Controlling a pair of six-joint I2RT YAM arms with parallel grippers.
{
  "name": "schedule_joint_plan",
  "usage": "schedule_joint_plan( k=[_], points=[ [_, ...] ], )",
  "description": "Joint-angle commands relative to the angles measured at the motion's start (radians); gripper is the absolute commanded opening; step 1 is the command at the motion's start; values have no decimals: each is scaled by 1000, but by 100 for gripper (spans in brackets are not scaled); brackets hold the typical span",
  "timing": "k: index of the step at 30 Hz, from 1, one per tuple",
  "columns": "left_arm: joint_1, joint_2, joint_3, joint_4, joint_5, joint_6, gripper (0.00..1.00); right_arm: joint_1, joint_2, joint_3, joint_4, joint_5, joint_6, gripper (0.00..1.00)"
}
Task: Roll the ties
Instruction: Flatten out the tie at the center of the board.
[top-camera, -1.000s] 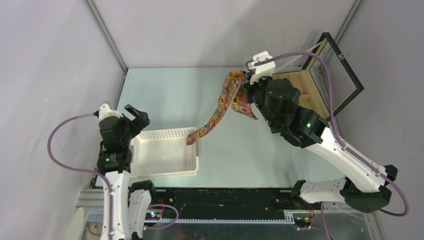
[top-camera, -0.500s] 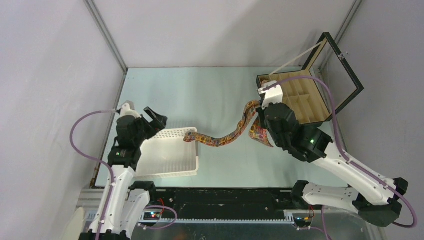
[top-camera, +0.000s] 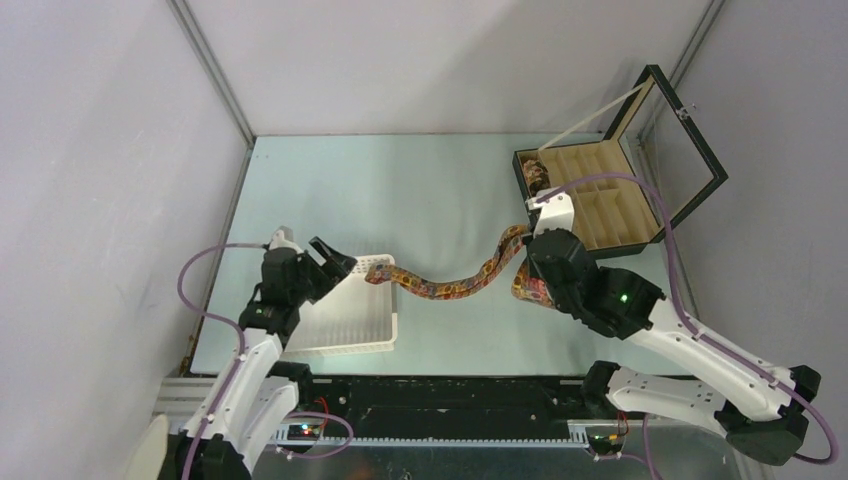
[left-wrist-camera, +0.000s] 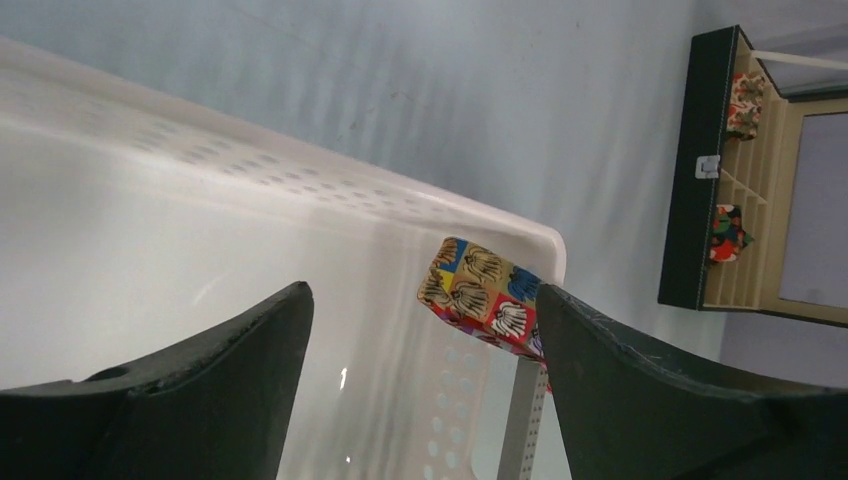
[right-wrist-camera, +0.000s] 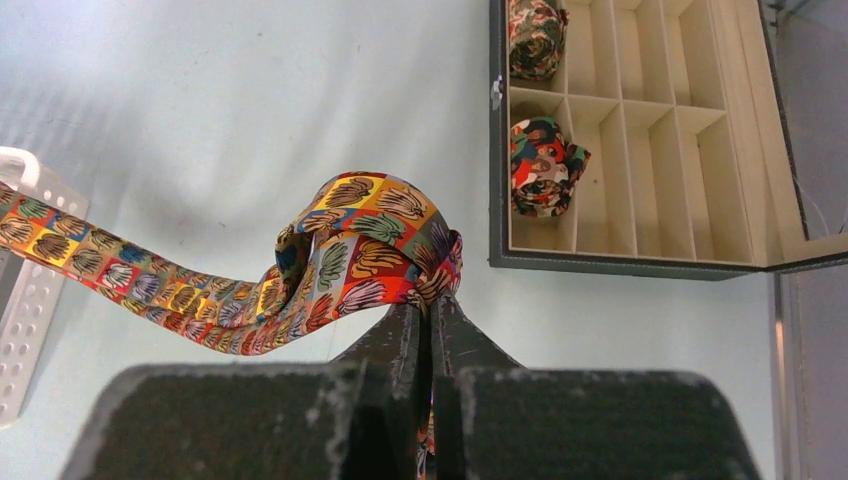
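A long, narrow fabric necktie (top-camera: 450, 287), printed with small squares of red, orange, yellow, blue and dark shell-like motifs, hangs unrolled in a sagging line above the pale green table (top-camera: 400, 190). One end rests on a corner of the rim of the white perforated plastic basket (top-camera: 390, 322). Partway along, it is pinched in the tightly closed right gripper (right-wrist-camera: 430, 312), and the rest hangs down beyond it. Two rolled ties (right-wrist-camera: 545, 165) of similar pattern sit as tight coils in neighbouring compartments of the open black box (right-wrist-camera: 610, 260).
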Motion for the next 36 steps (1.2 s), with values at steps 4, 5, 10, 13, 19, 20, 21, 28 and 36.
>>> schedule_joint_plan(
  k=[4,5,10,13,19,20,21,28,36],
  points=[
    [-60,-25,-107,187,16,-219,87,8,-17,-27,32,-5,65,0],
    [-65,-42,-135,198,13,-252,87,8,-17,-29,37,-10,68,0],
    [-87,-103,-231,294,-23,-354,90,11,-13,-33,38,-11,77,0],
    [-95,-116,-259,348,-34,-409,91,11,-13,-36,40,-12,79,0],
    [-107,-42,-274,425,-22,-442,93,12,-8,-46,39,-17,83,0],
    [-109,-23,-282,439,-16,-452,93,12,-8,-46,40,-17,84,0],
    [-114,-13,-290,464,-14,-457,93,11,-7,-46,39,-17,85,0],
    [-148,67,-309,557,-17,-489,90,12,-7,-45,37,-17,88,0],
    [-179,121,-322,657,-31,-520,88,14,-4,-45,39,-27,82,0]
  ],
)
